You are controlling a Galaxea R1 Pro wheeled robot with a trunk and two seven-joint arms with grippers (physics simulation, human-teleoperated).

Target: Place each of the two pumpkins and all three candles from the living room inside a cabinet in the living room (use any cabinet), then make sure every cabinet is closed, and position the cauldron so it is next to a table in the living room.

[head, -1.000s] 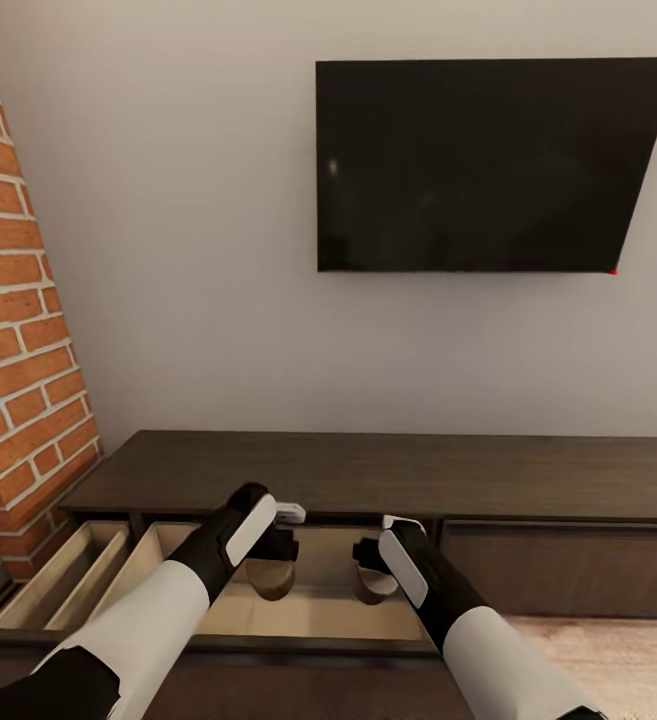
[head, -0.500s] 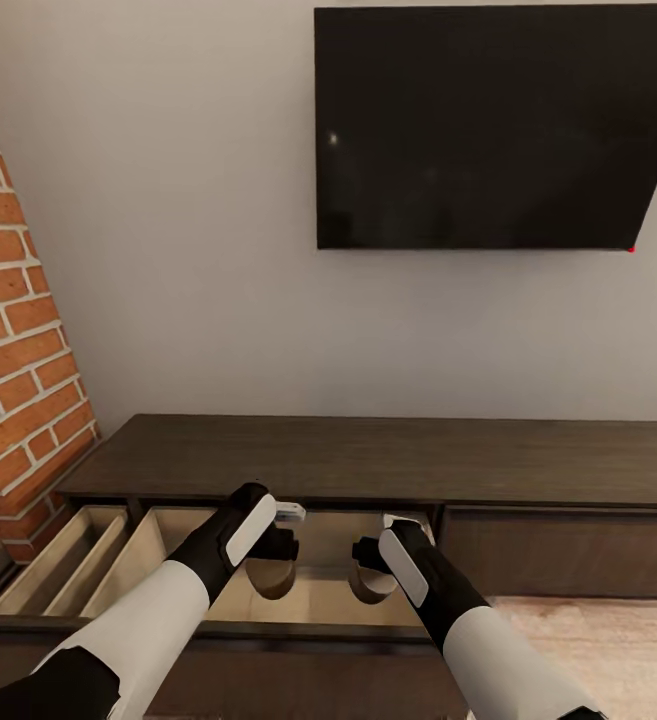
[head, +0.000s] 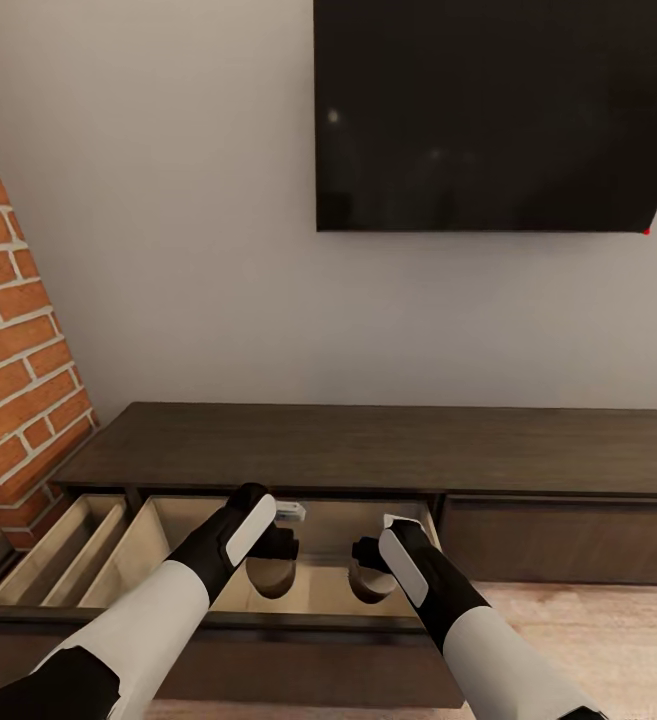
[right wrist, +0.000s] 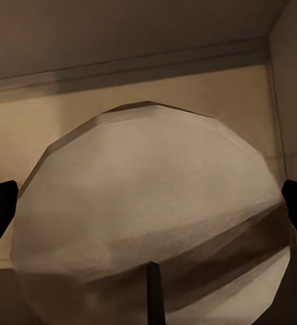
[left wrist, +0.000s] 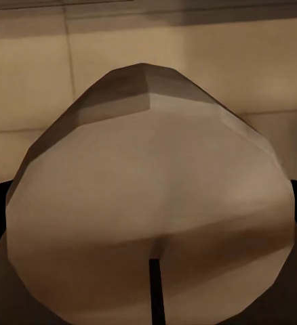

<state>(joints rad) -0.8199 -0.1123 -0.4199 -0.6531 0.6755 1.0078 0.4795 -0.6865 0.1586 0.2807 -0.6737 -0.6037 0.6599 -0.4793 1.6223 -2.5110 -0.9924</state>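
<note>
Two candles, left one (head: 271, 577) and right one (head: 371, 583), hang inside the cabinet's open drawer (head: 313, 590). Likely light, rigid, smooth-sided; side grip across the cylinder suits. Left gripper (head: 280, 545) and right gripper (head: 370, 552): jaws each clamp one.

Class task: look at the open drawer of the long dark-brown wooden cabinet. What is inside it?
Pale wood floor and walls of the open drawer. Over it, left gripper and right gripper each hold a stubby beige candle. The arms hide the floor beneath.
</note>
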